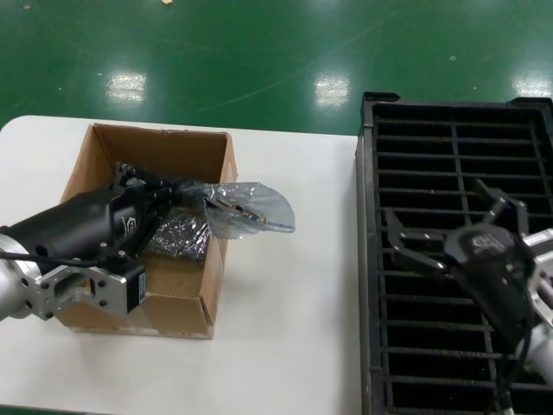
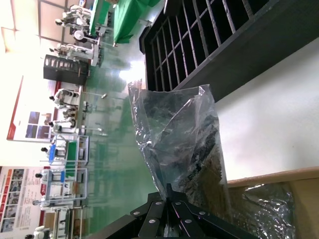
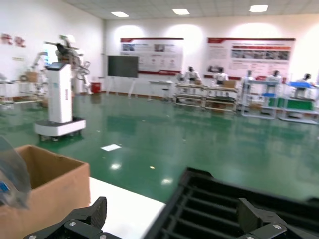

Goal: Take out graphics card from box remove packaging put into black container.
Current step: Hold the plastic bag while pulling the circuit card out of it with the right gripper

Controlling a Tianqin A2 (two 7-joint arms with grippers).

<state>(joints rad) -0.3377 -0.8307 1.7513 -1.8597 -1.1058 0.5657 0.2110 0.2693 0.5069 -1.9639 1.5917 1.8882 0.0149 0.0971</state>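
The brown cardboard box (image 1: 186,307) stands at the table's left. My left gripper (image 1: 203,201) reaches over it and is shut on one end of the packaging (image 1: 259,207), a translucent grey bag that sticks out past the box's right wall, over the table. The graphics card (image 1: 235,206) shows dimly as a dark board inside the bag. In the left wrist view the left gripper (image 2: 169,191) pinches the packaging (image 2: 174,129), with the graphics card (image 2: 202,154) dark inside. My right gripper (image 1: 445,214) hovers open and holding nothing over the black container (image 1: 432,121).
A second crinkly bag (image 1: 180,235) lies on the box floor under my left gripper. The white table (image 1: 294,328) lies between box and container. In the right wrist view the box (image 3: 50,186) is at the left and the container (image 3: 214,204) lies under the open right gripper (image 3: 172,219).
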